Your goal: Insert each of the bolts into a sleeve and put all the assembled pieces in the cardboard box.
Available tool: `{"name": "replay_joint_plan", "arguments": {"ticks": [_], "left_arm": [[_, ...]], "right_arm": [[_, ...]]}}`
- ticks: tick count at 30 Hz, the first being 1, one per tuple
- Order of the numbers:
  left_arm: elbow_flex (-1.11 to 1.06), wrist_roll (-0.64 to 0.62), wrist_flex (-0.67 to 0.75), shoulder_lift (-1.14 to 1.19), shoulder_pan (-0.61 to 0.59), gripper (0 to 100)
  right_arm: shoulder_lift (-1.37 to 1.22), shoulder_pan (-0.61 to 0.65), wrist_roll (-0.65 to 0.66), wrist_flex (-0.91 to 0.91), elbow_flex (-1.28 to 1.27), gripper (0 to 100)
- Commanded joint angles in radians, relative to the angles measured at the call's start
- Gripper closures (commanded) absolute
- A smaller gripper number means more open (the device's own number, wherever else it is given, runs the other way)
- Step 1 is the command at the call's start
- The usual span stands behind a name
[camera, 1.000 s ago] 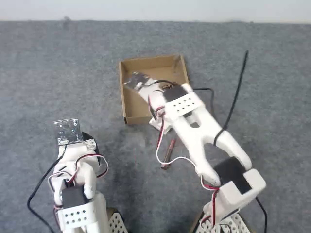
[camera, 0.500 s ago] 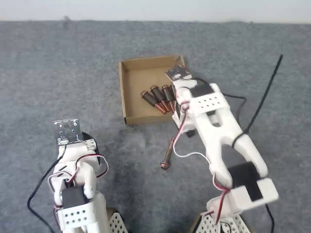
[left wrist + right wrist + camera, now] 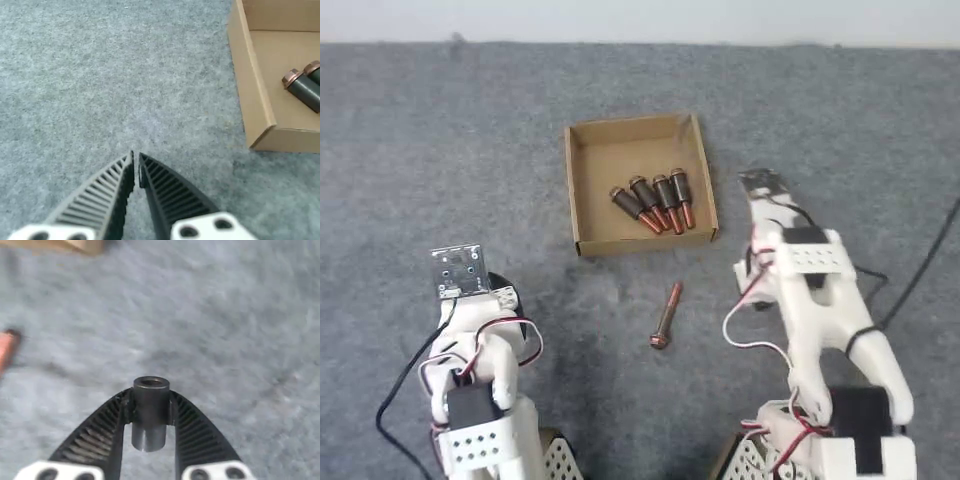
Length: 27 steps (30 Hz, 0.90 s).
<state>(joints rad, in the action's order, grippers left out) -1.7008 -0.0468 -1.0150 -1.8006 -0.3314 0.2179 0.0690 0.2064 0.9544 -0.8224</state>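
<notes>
The open cardboard box [image 3: 588, 190] lies on the grey carpet with several bolt-in-sleeve pieces [image 3: 655, 203] side by side inside. One loose copper bolt [image 3: 666, 314] lies on the carpet just in front of the box. My right gripper [image 3: 150, 407] is shut on a dark sleeve [image 3: 149, 415], held upright with its bore facing the camera; the right arm [image 3: 812, 275] stands to the right of the box. The bolt [image 3: 7, 347] shows at that view's edge. My left gripper [image 3: 135, 161] is shut with nothing in it, low over the carpet, left of the box [image 3: 252, 95].
Grey carpet covers the whole table, with bare room left of the box and between the arms. The left arm [image 3: 475, 350] sits folded near the front left. A black cable [image 3: 920, 270] trails off to the right of the right arm.
The right arm has swung from above the box to its right side, uncovering the pieces inside. The left arm has not moved.
</notes>
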Motion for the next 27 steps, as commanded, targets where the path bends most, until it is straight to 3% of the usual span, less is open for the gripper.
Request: {"name": "replay_joint_plan", "arguments": {"ticks": [1,5,11,20,27], "left_arm": [[0.015,0.006,0.023,0.008,-0.003,99],[0.015,0.006,0.021,0.008,-0.003,99],[0.015,0.006,0.021,0.008,-0.006,99],[0.015,0.006,0.021,0.008,-0.006,99],[0.015,0.006,0.021,0.008,-0.006,99]], "right_arm": [[0.059,-0.062,0.028,-0.051,-0.015,99.2],[0.058,-0.059,0.029,-0.051,-0.017,99.0],[0.058,-0.059,0.029,-0.050,-0.020,87.7],[0.058,-0.059,0.029,0.012,-0.026,90.8],[0.048,-0.067,0.094,-0.077,-0.071,91.0]]}}
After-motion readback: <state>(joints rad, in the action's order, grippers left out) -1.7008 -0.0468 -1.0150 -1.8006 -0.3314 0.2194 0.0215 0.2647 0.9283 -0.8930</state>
